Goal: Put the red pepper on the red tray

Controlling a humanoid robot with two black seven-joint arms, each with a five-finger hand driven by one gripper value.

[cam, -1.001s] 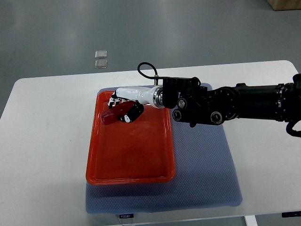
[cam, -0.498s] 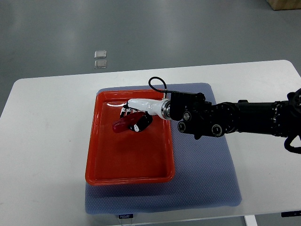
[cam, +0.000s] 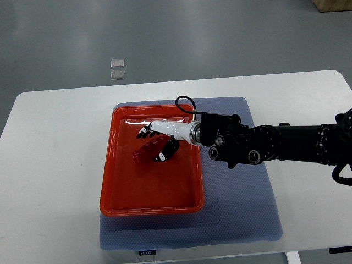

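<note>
Red pepper (cam: 150,152) sits low over the tray (cam: 118,187).
You've got the right hand (cam: 159,140) reaching toward 9 o'clock, fingers wrapped on it.

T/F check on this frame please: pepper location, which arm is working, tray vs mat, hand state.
1. The red pepper is over the red tray. True.
2. The left arm is doing the work. False: the arm comes in from the picture's right edge, so it is the right robot hand; no left arm shows.
3. The red tray sits partly on a blue mat. True.
4. The robot hand is well clear of the pepper. False: its dark fingers are against the pepper's right end; whether they still grip it cannot be told.
5. The tray holds several vegetables. False: only the one pepper is in it.
</note>
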